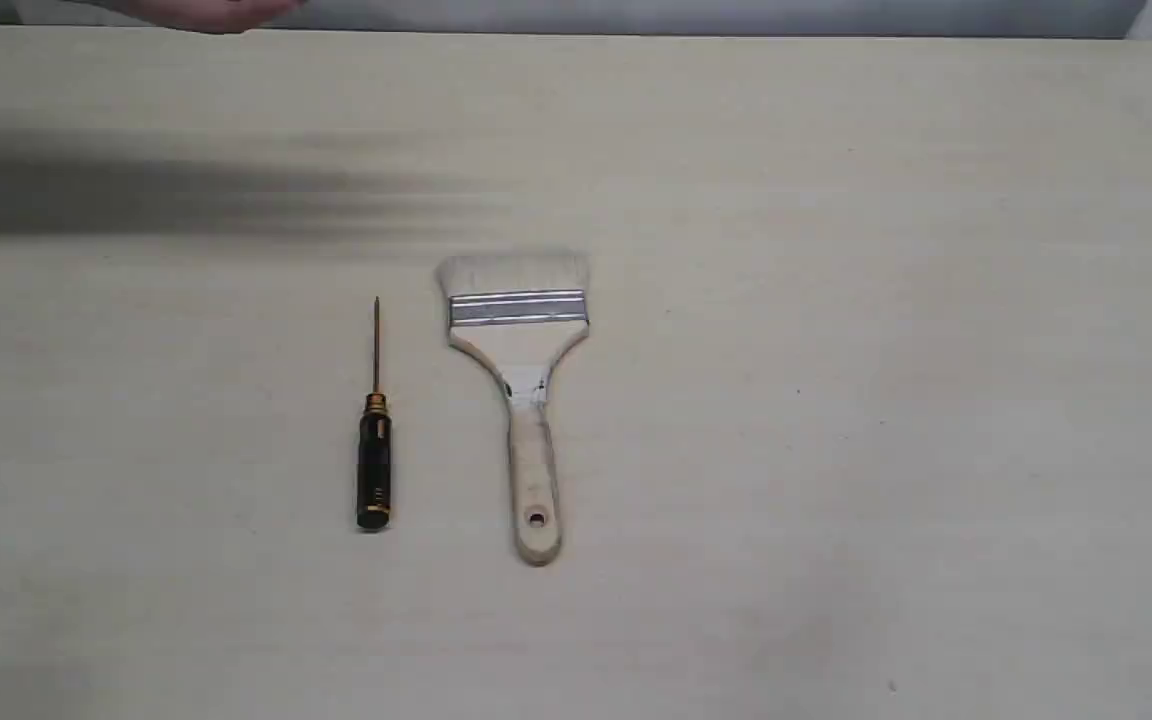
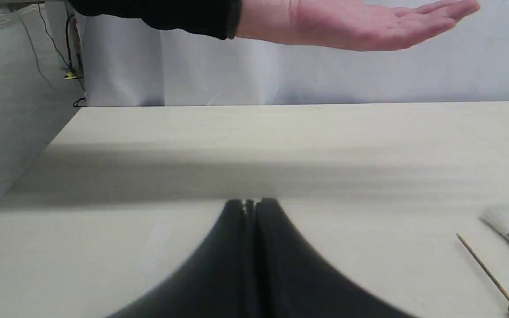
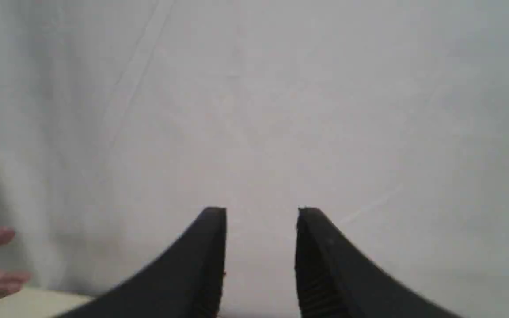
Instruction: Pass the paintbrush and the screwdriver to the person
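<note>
— Where are the tools?
— The paintbrush (image 1: 519, 380) lies flat on the surface (image 1: 836, 450), bristles toward 12 o'clock. The screwdriver (image 1: 375, 440) lies near it at 9 o'clock, tip toward 12.
— And the grippers?
— The left gripper (image 2: 251, 203) is pressed together and empty; the right gripper (image 3: 262, 212) is apart and empty. The person's hand (image 2: 351, 26) hovers open at 11 o'clock.

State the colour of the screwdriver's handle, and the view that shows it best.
The screwdriver handle is black with gold rings, clearest in the exterior view.

Pale beige table (image 1: 836, 450), broad soft shadow band (image 1: 136, 195) across it, grey-white backdrop (image 2: 325, 75) behind.
</note>
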Tool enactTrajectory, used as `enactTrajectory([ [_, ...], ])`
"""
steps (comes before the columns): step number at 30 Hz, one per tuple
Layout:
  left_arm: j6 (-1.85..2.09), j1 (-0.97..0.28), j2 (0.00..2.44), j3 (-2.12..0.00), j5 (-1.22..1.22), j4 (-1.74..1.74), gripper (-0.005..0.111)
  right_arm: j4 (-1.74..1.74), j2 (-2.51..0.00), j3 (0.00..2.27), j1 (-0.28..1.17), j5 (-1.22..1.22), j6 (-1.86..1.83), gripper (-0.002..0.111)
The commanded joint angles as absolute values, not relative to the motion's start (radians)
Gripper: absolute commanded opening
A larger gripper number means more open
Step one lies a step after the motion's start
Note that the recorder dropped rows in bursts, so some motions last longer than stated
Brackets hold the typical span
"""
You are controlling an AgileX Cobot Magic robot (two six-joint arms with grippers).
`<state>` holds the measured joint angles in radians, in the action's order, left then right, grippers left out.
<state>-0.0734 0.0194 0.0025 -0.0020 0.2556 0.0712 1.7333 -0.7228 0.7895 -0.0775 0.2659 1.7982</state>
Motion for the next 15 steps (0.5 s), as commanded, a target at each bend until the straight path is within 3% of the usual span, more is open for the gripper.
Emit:
enactTrajectory([
  [1, -0.075, 0.011, 0.000, 0.000, 0.248, 0.071, 0.000, 1.744, -0.839, 0.797, -0.078, 0.356, 1.872, 0.032],
  [9, -0.075, 0.011, 0.000, 0.000, 0.248, 0.071, 0.000, 1.744, -1.080, 0.797, -0.021, 0.697, 2.030, 0.032],
  [12, -0.075, 0.011, 0.000, 0.000, 0.248, 0.071, 0.000, 1.744, -1.132, 0.791, 0.113, 0.684, 1.976, 0.032],
  [15, -0.075, 0.011, 0.000, 0.000, 0.248, 0.071, 0.000, 1.744, -1.164, 0.791, 0.327, 0.490, 1.848, 0.032],
])
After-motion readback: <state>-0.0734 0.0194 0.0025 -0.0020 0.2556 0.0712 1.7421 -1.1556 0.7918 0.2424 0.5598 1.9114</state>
